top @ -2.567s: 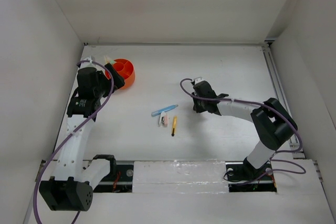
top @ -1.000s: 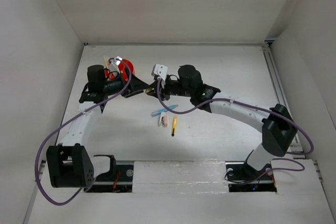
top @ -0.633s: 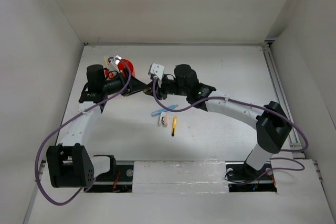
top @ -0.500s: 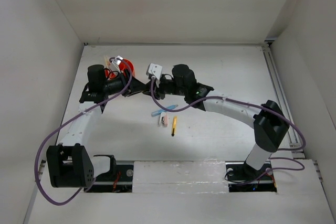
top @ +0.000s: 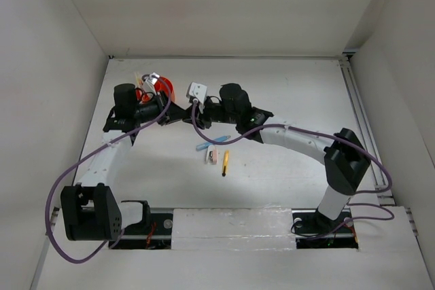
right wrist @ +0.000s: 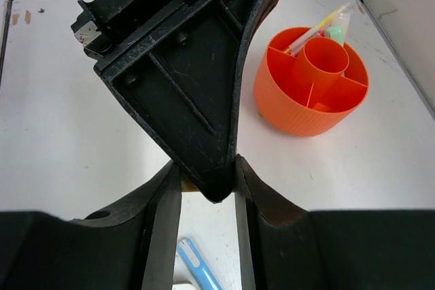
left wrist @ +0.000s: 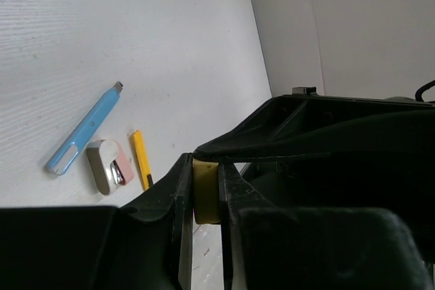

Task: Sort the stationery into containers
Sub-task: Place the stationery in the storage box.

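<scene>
Stationery lies loose on the desk point(top: 285, 86) in the top view: blue pen point(top: 211, 142), white-pink stapler point(top: 212, 156) and yellow pencil point(top: 225, 162), right of the orange tub point(top: 163, 88) and nearer the arm bases. The left end effector point(top: 182, 115) and right end effector point(top: 194, 116) meet tip to tip just right of the tub.

Left wrist: its fingers are clamped on a small tan piece point(left wrist: 206, 202).

Right wrist: the fingers point(right wrist: 166, 222) flank the left tip; whether they grip, I cannot tell. Pens point(right wrist: 319, 22) stand in the tub.

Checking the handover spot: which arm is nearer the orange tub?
Left. The left arm's wrist sits beside the orange tub, overlapping it from above. The right arm reaches in from the right; the right gripper meets the left gripper at a tan eraser, clear of the tub.
</scene>
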Tool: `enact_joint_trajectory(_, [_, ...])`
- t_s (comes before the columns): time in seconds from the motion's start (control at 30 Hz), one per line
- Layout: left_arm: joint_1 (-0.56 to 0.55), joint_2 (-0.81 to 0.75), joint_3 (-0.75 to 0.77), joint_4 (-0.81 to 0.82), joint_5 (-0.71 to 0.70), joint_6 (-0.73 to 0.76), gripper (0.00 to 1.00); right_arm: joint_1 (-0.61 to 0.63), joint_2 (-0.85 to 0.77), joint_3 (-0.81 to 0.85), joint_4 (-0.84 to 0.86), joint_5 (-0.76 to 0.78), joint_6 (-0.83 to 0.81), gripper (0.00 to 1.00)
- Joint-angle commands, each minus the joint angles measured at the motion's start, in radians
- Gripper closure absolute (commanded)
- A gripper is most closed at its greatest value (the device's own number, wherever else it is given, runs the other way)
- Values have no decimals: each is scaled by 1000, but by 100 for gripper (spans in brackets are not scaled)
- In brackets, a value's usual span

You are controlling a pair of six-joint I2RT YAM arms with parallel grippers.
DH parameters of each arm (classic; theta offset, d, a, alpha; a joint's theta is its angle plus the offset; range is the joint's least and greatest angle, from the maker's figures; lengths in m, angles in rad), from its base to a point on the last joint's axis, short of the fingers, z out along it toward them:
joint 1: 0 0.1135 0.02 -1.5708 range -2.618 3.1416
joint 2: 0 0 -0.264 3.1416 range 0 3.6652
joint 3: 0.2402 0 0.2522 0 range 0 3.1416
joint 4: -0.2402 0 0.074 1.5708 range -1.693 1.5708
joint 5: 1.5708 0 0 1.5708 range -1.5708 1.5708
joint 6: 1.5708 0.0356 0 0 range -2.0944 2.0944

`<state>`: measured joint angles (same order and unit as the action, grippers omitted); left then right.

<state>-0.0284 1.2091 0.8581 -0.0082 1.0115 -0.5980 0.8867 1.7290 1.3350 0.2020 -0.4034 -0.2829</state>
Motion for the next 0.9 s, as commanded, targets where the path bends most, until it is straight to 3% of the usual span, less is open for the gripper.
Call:
enact_joint_trajectory(0.0, [-10, 1, 47, -45, -17, 33, 100, 17, 10, 66, 106, 0, -18, 82])
enact_joint_trajectory(0.07, [-10, 10, 73, -74, -85, 33, 100, 17, 10, 53, 106, 0, -18, 58])
enact_joint_trajectory(0.1, [-10, 10, 108, -94, -132, 44, 100, 17, 0, 37, 106, 0, -18, 51])
enact_joint_trajectory(0.13, [-10, 10, 128, -114, -234, 56, 100, 17, 0, 26, 106, 0, -27, 27])
enact_joint_trajectory(0.23, [-10, 44, 218, -185, -407, 66, 100, 17, -54, -31, 97, 44, -27, 23])
enact_joint_trajectory(0.43, [-10, 151, 367, -278, -553, 118, 100, -46, -176, -160, 97, 67, -27, 22])
enact_joint_trajectory(0.73, [-10, 559, 812, -458, -783, 340, 100, -52, -329, -315, 97, 57, -27, 22])
enact_joint_trajectory(0.87, [-21, 708, 982, -506, -792, 398, 100, -29, -338, -315, 88, 57, -18, 22])
